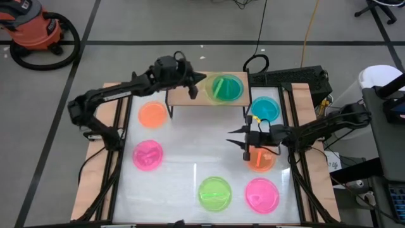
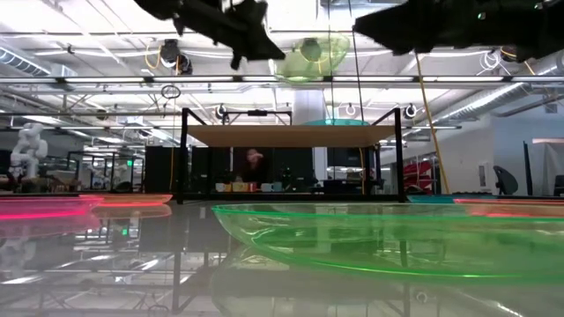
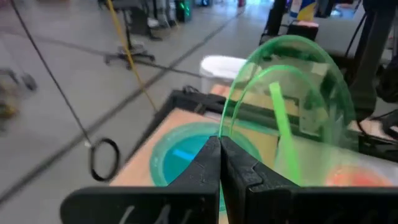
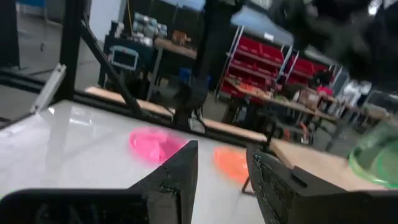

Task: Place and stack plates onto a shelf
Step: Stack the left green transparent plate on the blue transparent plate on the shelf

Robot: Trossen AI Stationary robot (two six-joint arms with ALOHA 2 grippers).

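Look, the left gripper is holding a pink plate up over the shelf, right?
Not quite: the plate is green, not pink. The left wrist view shows the left gripper pinching its green rim, and the high view shows it above the shelf. The rest is right.

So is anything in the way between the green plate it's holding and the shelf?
Yes, another plate. The left gripper holds the green plate in the air above the shelf. A blue-green plate already lies on that end, so it may land on that.
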